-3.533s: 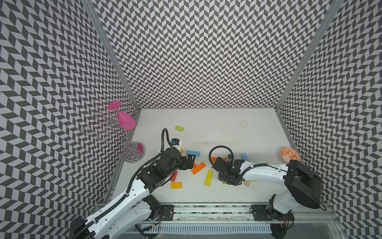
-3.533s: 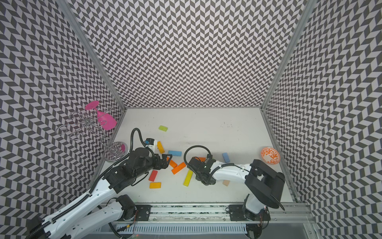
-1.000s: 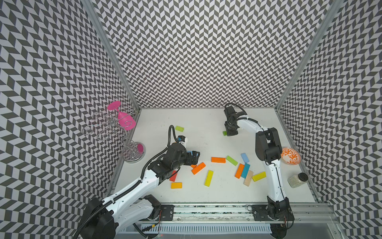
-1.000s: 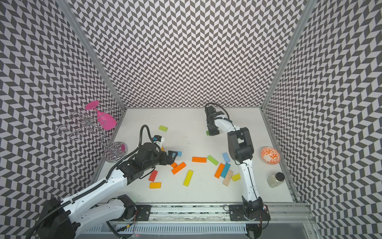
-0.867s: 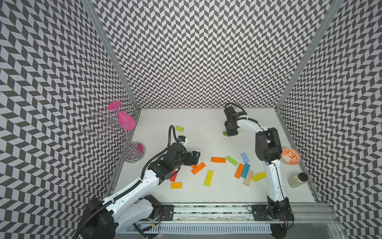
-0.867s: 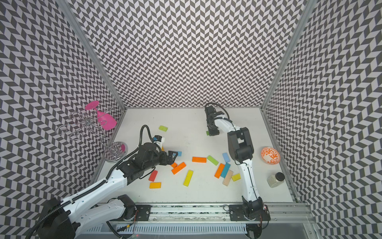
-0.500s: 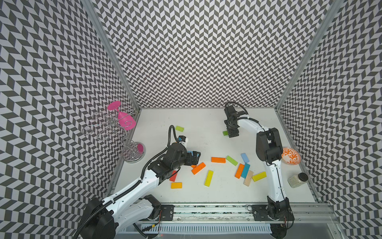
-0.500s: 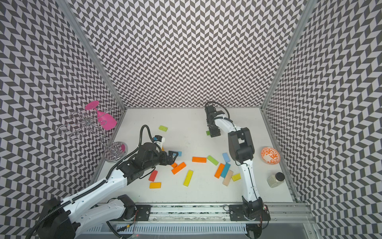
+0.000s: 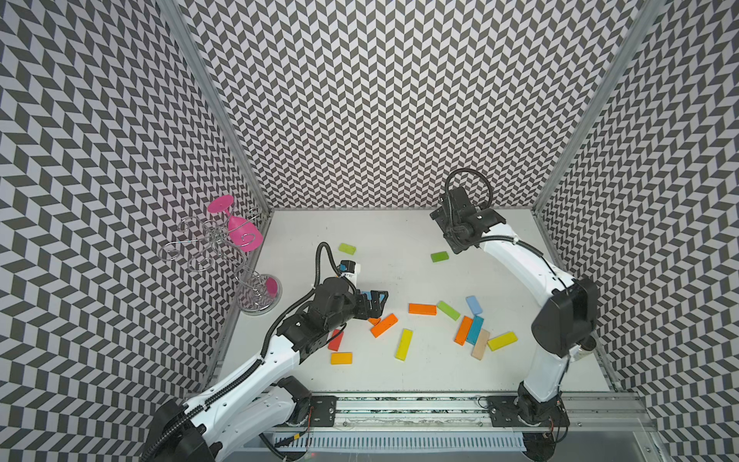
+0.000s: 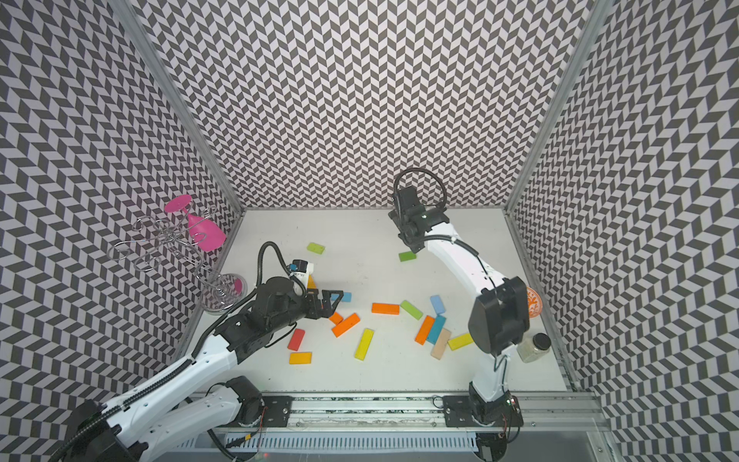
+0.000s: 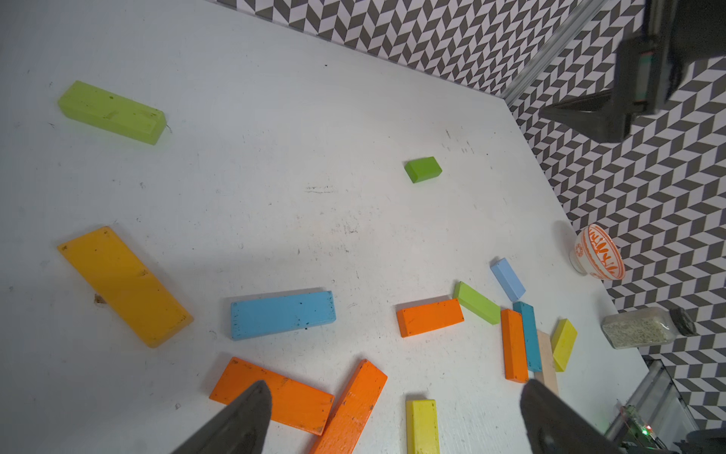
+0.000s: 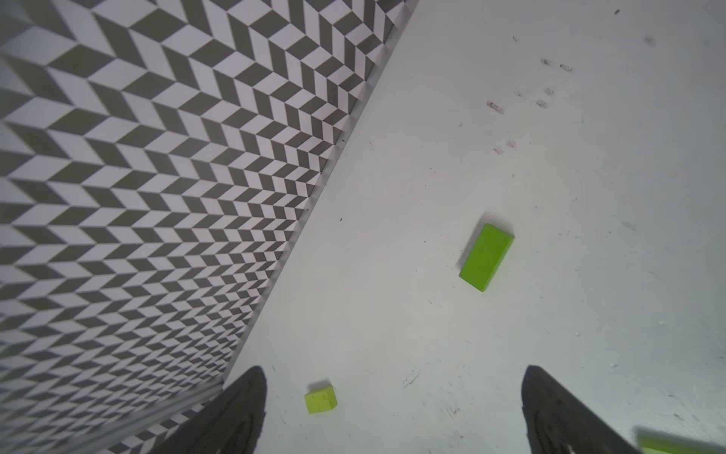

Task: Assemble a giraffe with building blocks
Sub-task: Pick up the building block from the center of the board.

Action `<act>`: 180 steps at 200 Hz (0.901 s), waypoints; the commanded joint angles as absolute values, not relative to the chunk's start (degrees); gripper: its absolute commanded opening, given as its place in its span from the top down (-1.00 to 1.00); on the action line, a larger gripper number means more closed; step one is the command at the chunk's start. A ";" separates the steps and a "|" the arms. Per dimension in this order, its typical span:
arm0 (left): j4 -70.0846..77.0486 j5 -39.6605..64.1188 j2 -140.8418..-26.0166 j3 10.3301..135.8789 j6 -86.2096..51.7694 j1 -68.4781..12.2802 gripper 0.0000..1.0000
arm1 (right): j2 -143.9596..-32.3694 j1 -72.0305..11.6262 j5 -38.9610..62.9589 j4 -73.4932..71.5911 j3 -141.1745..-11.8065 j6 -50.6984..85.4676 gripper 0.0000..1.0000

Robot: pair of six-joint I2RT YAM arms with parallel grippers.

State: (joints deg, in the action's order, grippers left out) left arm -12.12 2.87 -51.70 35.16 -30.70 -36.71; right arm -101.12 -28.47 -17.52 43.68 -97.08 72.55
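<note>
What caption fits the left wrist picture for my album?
Colourful blocks lie scattered on a white table, bowl and jar at its edge.

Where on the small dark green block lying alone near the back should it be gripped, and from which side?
Grip the dark green block across its two long edges at mid-length, coming straight down. It lies flat with bare table all round, so a top approach looks easiest.
</note>
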 commanded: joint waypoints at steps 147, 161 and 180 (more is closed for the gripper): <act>-7.68 9.45 -50.44 28.48 -35.85 -38.05 -0.89 | -66.41 -31.90 -0.62 27.54 -41.92 30.45 -0.80; -7.49 9.92 -50.71 28.45 -36.12 -38.23 -0.88 | -68.84 -32.20 0.49 27.55 -41.54 29.47 -0.78; -7.72 10.09 -50.54 28.55 -36.30 -38.41 -0.87 | -72.42 -33.81 1.94 27.10 -41.58 27.23 -0.73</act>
